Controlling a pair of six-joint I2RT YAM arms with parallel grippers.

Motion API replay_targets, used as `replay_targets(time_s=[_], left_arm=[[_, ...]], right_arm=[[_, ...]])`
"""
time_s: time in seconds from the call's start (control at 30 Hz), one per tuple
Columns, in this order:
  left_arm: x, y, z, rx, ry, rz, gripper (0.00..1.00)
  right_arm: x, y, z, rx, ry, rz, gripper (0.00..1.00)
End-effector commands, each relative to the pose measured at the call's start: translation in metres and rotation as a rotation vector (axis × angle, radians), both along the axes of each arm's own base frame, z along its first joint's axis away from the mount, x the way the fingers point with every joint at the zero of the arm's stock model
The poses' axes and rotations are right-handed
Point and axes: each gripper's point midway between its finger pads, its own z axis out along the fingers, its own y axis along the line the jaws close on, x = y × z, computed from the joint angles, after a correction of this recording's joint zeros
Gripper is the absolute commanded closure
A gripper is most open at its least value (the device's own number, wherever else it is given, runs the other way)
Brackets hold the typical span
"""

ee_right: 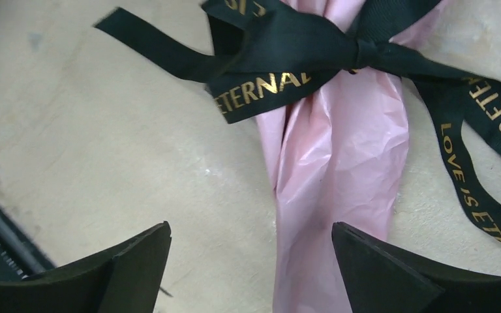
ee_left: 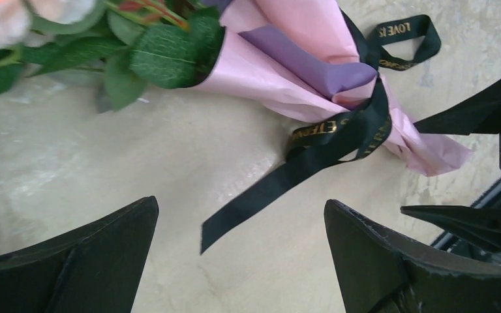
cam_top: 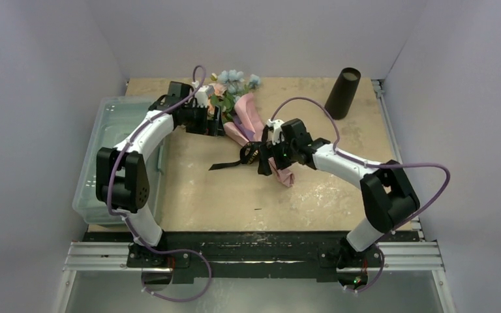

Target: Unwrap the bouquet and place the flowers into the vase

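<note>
Right gripper: spread wide and holding nothing; it hovers just above the pink paper tail of the bouquet, with the ribbon knot up at 1 o'clock in its wrist view.
Left gripper: also spread and empty, near the leafy end of the wrap; a loose ribbon tail points down between its fingers.
Bouquet position: lying flat on the bench, at about 12 o'clock from the bench centre in the top view. The flowers fan out toward 11 o'clock and the wrapped stem end points toward 5 o'clock.
Ribbon: knotted round the paper's narrow waist, with one tail trailing over the bench toward 8 o'clock.
Vase: upright at the far right, about 1 o'clock, well apart from the bouquet and with nothing in it.
Clear bin: on the bench edge at 9 o'clock.
Step in hand: loosening the tie; the paper is wrapped and no flower is free, so the task looks early.
Next move calls for: one gripper pinching a loose tail and drawing it away from the knot, probably while the other steadies the paper so the bundle does not slide.
</note>
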Motion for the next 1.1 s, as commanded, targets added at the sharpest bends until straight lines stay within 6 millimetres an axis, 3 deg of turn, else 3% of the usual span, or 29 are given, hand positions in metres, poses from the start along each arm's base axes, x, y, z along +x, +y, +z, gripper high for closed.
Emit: replay_targets(time_s=[0.0,0.1,0.27,0.4,0.6,0.87,1.0,1.07], left_arm=[[0.015,-0.033,0.013,-0.153,-0.075,-0.01,0.0],[0.02,-0.045,-0.002,-0.181,-0.055,0.005,0.0],[0.023,-0.065,-0.024,-0.197,-0.029,-0.019,0.0],[0.024,-0.079,-0.036,-0.21,-0.011,-0.056,0.01],[0.035,-0.094,-0.037,-0.251,-0.046,-0.091,0.08],[0.04,-0.114,-0.043,-0.296,-0.04,-0.136,0.15],[0.038,-0.123,-0.038,-0.304,-0.049,-0.165,0.16],[0.038,-0.119,-0.03,-0.299,-0.063,-0.168,0.15]], right_arm=[[0.006,0.007,0.064,0.163,-0.091,0.155,0.02],[0.03,-0.003,0.066,0.13,-0.133,0.213,0.06],[0.047,-0.019,0.032,0.108,-0.039,0.281,0.23],[0.035,-0.016,0.005,0.127,0.049,0.361,0.28],[0.005,-0.006,-0.006,0.229,0.186,0.418,0.29],[-0.04,0.023,-0.001,0.341,0.252,0.471,0.28],[-0.046,0.028,0.014,0.365,0.232,0.495,0.22],[-0.038,0.018,0.025,0.343,0.193,0.496,0.2]])
